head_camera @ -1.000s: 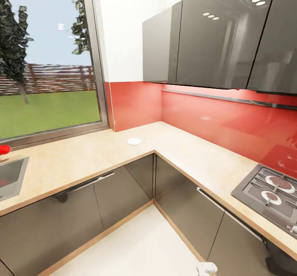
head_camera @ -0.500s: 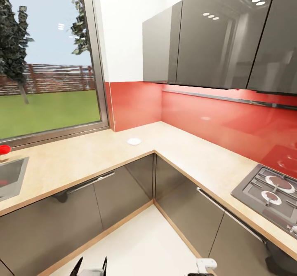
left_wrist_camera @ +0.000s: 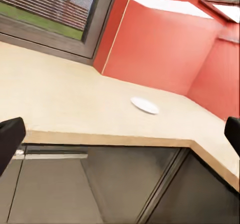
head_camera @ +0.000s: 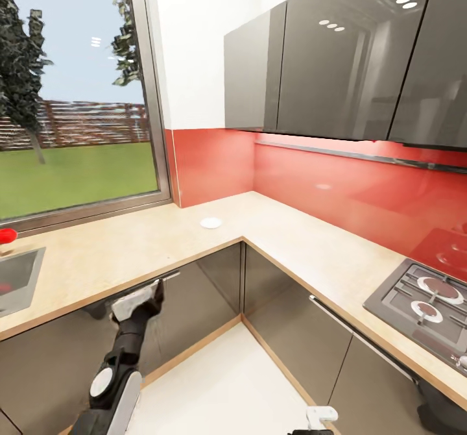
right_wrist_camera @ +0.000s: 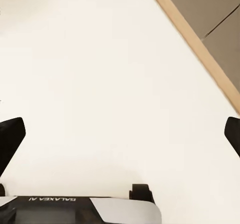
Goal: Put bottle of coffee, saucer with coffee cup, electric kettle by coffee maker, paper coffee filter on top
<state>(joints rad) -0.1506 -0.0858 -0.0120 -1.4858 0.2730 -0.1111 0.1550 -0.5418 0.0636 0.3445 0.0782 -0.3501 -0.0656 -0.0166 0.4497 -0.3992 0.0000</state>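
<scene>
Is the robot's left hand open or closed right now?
Open. In the left wrist view, the left gripper's two black fingertips sit far apart at the picture's edges, with nothing between them but the countertop beyond.

The left wrist view looks over a beige L-shaped surface (left_wrist_camera: 60, 98) with a small white saucer (left_wrist_camera: 145, 105) lying flat near its inner corner. Red backsplash panels (left_wrist_camera: 160, 48) rise behind it, beside a dark-framed window (left_wrist_camera: 95, 21). Glossy grey cabinet fronts (left_wrist_camera: 115, 184) sit below. Two dark fingers (left_wrist_camera: 10, 139) stand wide apart at the frame's edges.
</scene>
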